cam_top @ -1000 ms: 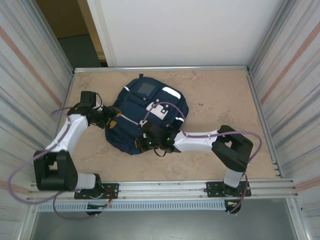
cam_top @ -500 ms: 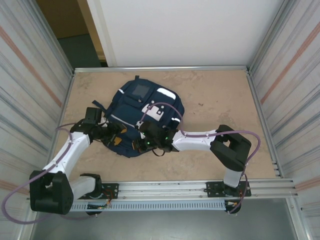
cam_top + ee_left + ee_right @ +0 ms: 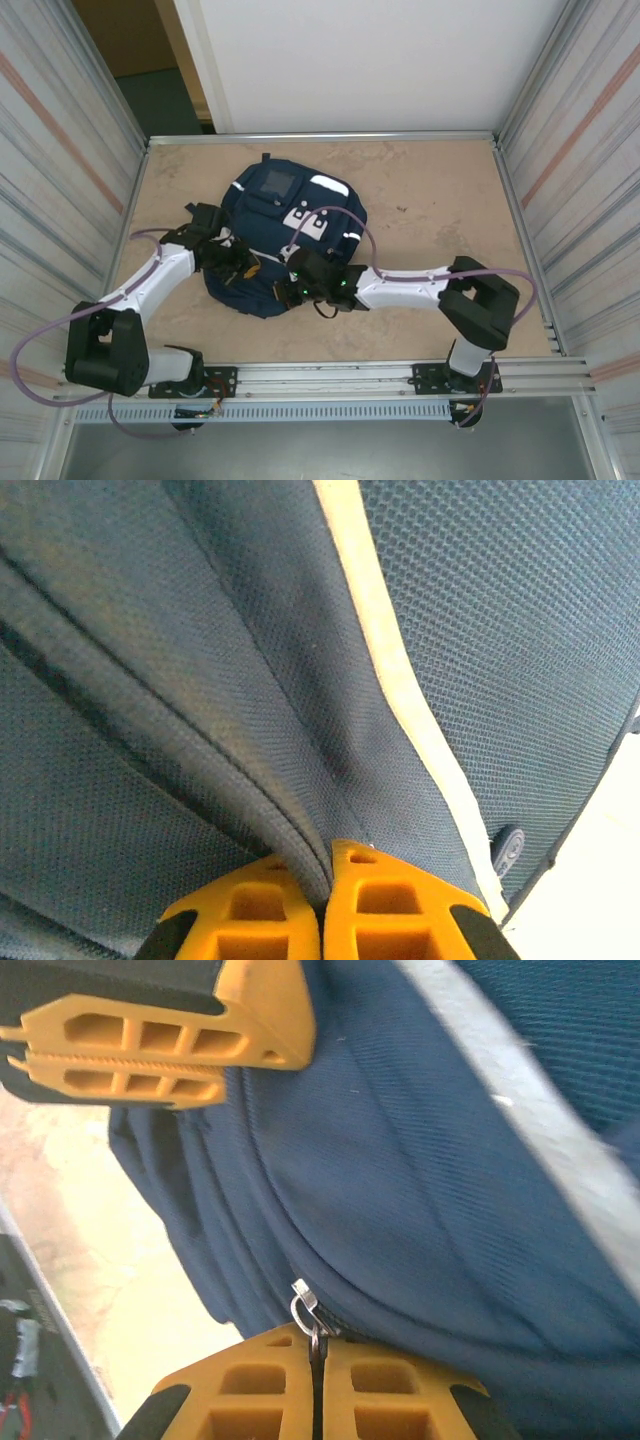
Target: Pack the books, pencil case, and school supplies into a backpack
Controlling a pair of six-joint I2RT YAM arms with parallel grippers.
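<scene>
The navy backpack (image 3: pixel 285 225) lies flat on the table's left half, its white patches facing up. My left gripper (image 3: pixel 247 268) sits at the pack's lower-left edge. In the left wrist view it (image 3: pixel 322 868) is shut on a fold of the navy fabric beside a pale stripe (image 3: pixel 400 690). My right gripper (image 3: pixel 291 291) is at the pack's near edge, shut on the metal zipper pull (image 3: pixel 306 1305) between its yellow fingertips (image 3: pixel 313 1340). The left gripper's fingers (image 3: pixel 150 1030) show close by in the right wrist view. The books, pencil case and school supplies are out of view.
Striped walls (image 3: pixel 70 200) close in both sides, and a white panel stands at the back. A metal rail (image 3: pixel 330 378) runs along the near edge. Bare tan tabletop (image 3: pixel 440 200) lies right of the backpack. Purple cables loop off both arms.
My left gripper swung in to the pack's lower-left edge and closed on its fabric. The backpack shifted slightly left. My right gripper stayed shut on the zipper pull.
</scene>
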